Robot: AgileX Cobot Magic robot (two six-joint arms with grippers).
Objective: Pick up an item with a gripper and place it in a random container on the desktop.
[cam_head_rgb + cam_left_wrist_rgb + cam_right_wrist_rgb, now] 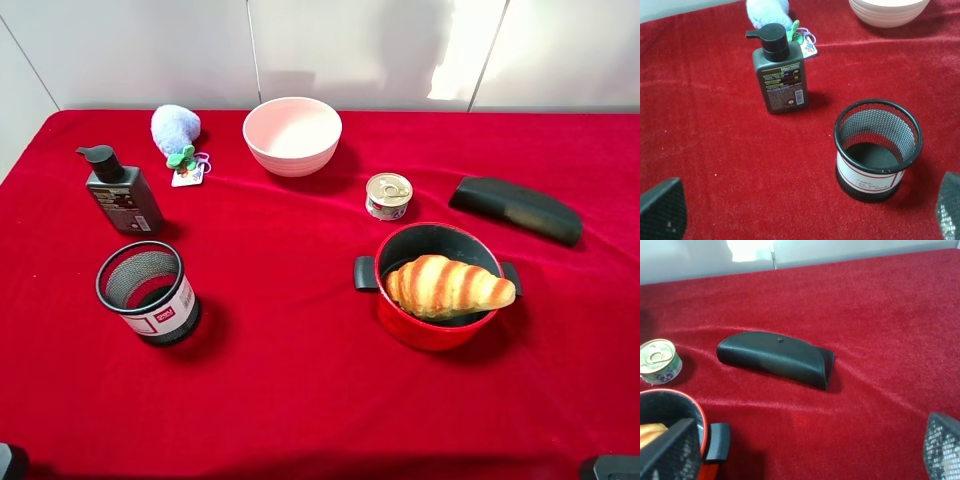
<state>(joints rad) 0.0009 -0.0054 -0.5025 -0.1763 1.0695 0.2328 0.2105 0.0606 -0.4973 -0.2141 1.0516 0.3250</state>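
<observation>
The golden-brown croissant (448,286) lies across the round red pot (432,331), resting on its rim, on the red desktop (290,370). The pot's rim (695,412) and one black handle (716,442) show in the right wrist view, with a bit of the croissant (651,432). My left gripper (807,212) is open and empty, fingers wide, near the black mesh cup (877,148). My right gripper (805,452) is open and empty, beside the pot. Only small parts of the arms show at the bottom corners of the exterior view.
A pale pink bowl (292,135) stands at the back. A small tin can (388,196) is behind the pot. A black case (516,208) lies at right. A dark pump bottle (121,192) and a blue plush toy (176,131) are at left.
</observation>
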